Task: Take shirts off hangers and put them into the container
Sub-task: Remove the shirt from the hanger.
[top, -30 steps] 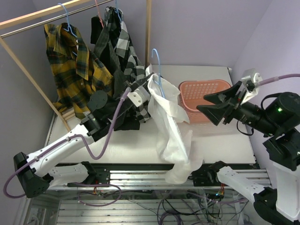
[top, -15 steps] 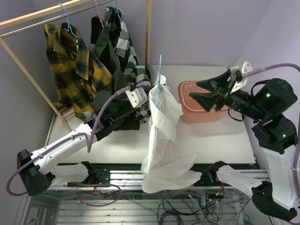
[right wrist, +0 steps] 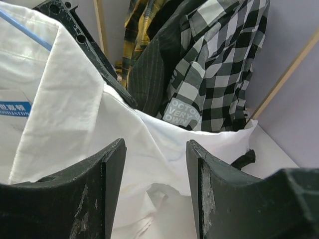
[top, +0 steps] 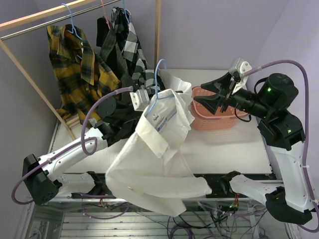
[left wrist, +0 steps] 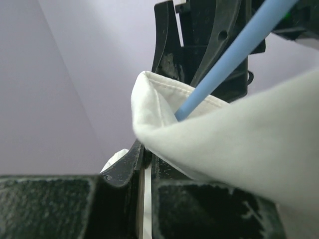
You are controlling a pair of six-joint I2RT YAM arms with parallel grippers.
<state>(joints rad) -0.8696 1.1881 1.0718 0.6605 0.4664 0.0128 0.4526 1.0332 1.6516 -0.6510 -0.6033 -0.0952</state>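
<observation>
1. My left gripper is clamped right down at the collar end of the white shirt. The wrist view shows a sliver of white cloth between its fingers, but I can't tell whether the hanger wire is pinched in there too.
2. The light blue hanger sits inside that collar, its hook pointing toward 12 o'clock and free in the air.
3. The white shirt spreads from the middle of the top view down toward 7 o'clock, and its hem drapes past the near edge of the table.
4. My right gripper stands about half open with nothing in it, pointing toward 9 o'clock at the shirt.
5. The container sits on the table at 3 o'clock from the collar, just beside the shirt's shoulder and under the right gripper.
6. At 10 to 11 o'clock, the yellow plaid shirt, pinstriped shirt and checked shirt hang on the rack.
</observation>
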